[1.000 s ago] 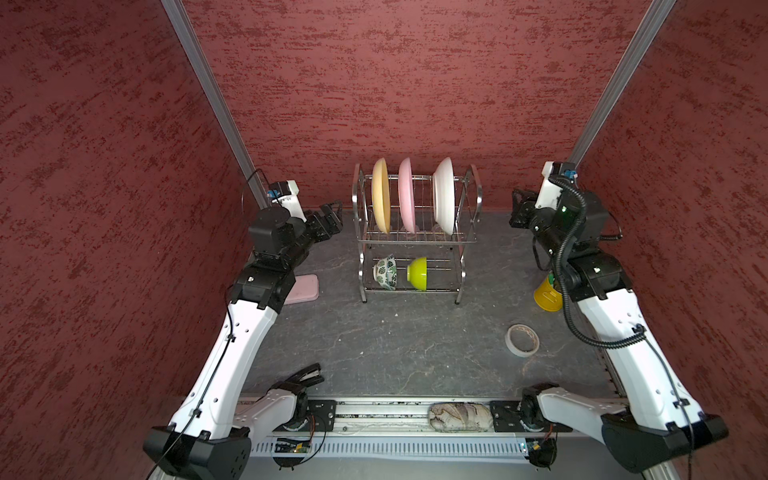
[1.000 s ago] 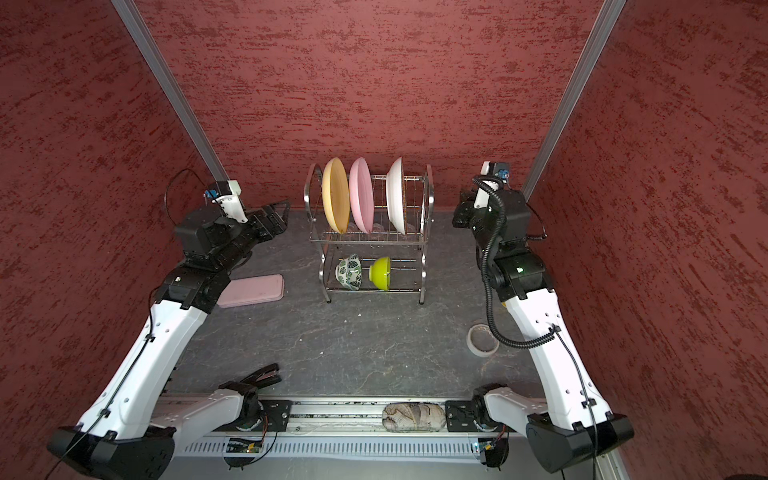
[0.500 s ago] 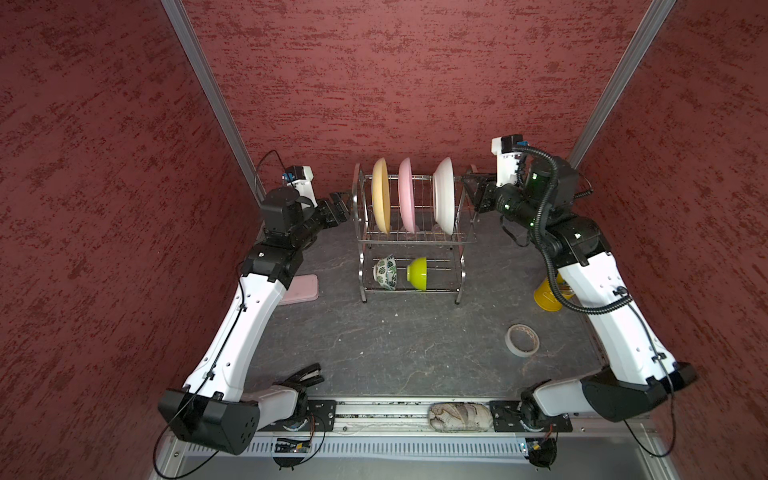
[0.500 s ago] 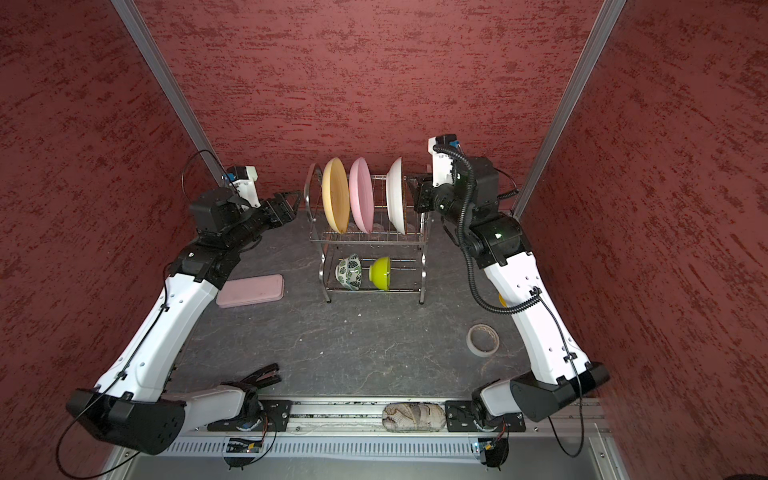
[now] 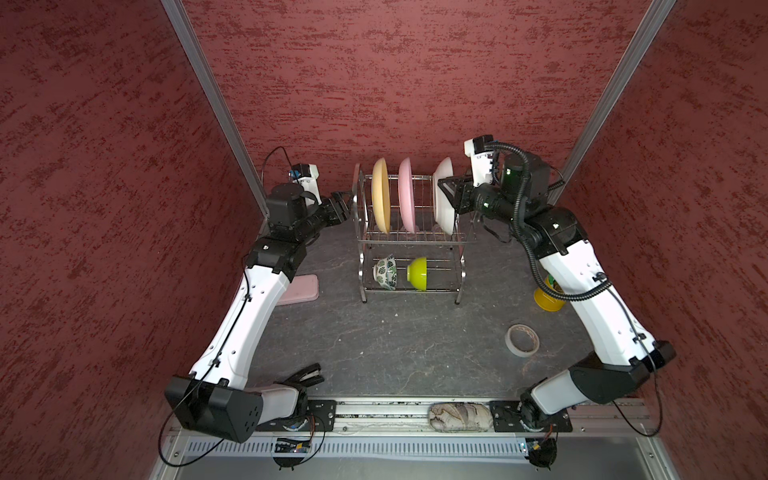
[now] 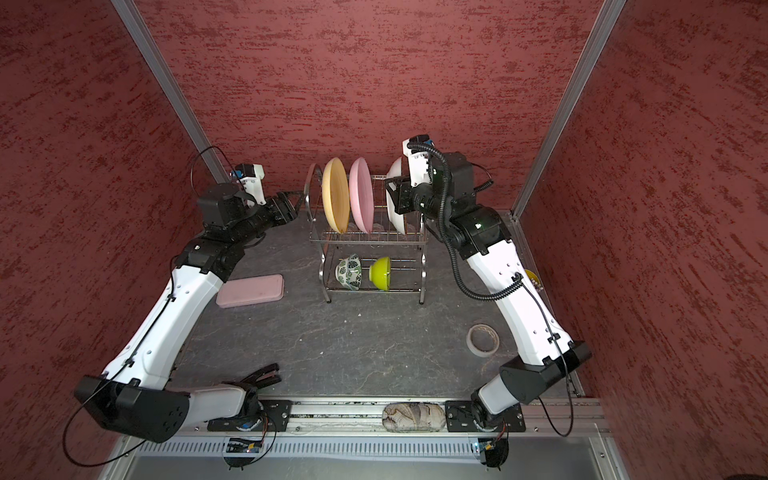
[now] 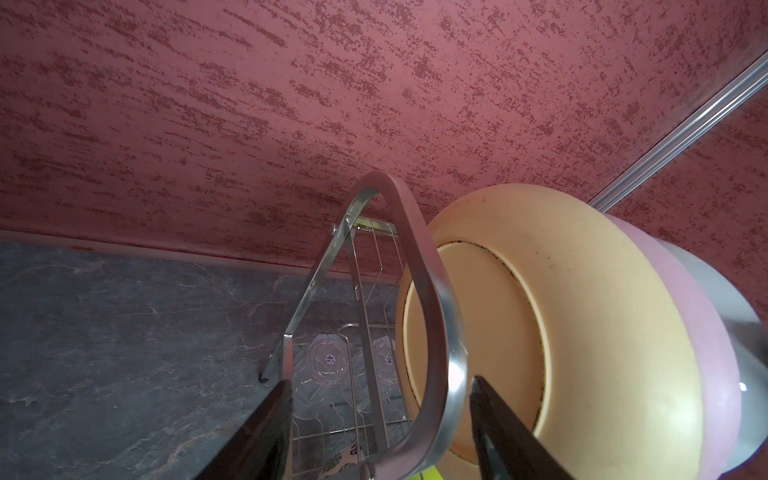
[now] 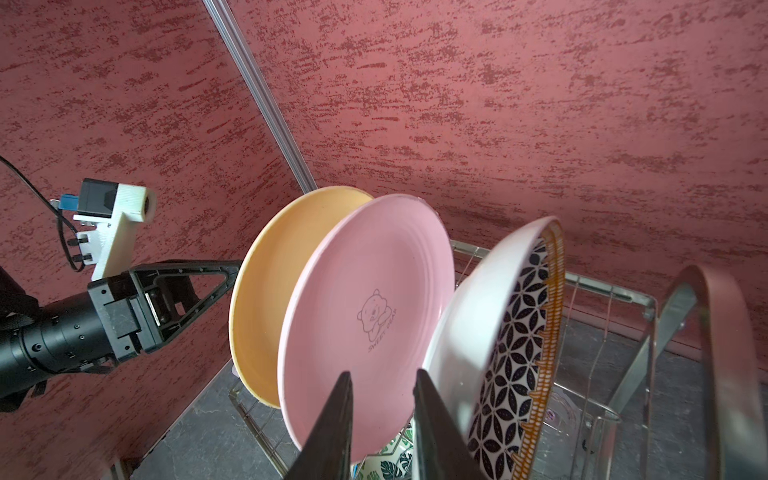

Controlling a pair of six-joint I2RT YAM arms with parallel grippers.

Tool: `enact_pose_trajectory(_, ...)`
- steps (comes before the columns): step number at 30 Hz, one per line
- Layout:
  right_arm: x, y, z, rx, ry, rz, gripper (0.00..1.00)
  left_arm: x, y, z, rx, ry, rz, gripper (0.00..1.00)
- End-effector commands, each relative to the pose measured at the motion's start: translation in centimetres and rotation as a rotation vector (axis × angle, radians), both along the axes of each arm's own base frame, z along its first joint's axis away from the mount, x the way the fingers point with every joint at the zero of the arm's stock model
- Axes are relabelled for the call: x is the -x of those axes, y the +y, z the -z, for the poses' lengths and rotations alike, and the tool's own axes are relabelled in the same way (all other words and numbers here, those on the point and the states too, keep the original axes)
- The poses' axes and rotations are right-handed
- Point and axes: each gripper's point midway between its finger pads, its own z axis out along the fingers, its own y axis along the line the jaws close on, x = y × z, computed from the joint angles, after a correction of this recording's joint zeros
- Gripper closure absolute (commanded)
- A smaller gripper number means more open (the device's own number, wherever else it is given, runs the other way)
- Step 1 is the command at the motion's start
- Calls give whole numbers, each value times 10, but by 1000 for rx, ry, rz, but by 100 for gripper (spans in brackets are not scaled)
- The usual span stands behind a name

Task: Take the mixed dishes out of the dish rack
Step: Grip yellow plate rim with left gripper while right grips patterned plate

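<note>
A: We're at step one: tan-yellow plate (image 7: pixel 582 270), pink plate (image 8: pixel 374 291) and white patterned plate (image 8: pixel 478 299) all upright in the dish rack's (image 5: pixel 409 241) top tier; green-leaf bowl (image 5: pixel 385 272) and lime-green bowl (image 5: pixel 417 273) below.
B: Left pincer (image 7: pixel 381 380) spread either side of the rack's arched handle (image 7: pixel 419 257), not clamped. Right pincer (image 8: pixel 380 372) barely parted, empty, beside the white plate's rim.
A: Next, we'd guess: close left to steady the rack, pinch that rim, lift straight up.
</note>
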Motion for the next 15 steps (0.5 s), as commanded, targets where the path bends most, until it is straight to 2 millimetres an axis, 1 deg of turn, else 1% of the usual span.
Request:
enact_pose_trajectory(1, 0, -6, -2, -12, 2, 42, 73, -1, -5, -5, -19, -3, 30, 35)
enact_pose_trajectory(6, -1, -7, 2, -15, 8, 50, 72, -2, -11, -1, -9, 17, 60, 37)
enact_pose_trajectory(9, -3, -6, 5, -10, 17, 51, 71, -1, -19, 0, -3, 16, 92, 37)
enact_pose_trajectory(12, -4, -5, 7, -10, 19, 49, 71, -3, -25, 5, -16, 30, 102, 37)
enact_pose_trajectory(15, -4, -4, 8, -13, 24, 46, 71, -6, -30, 11, -47, 46, 95, 41)
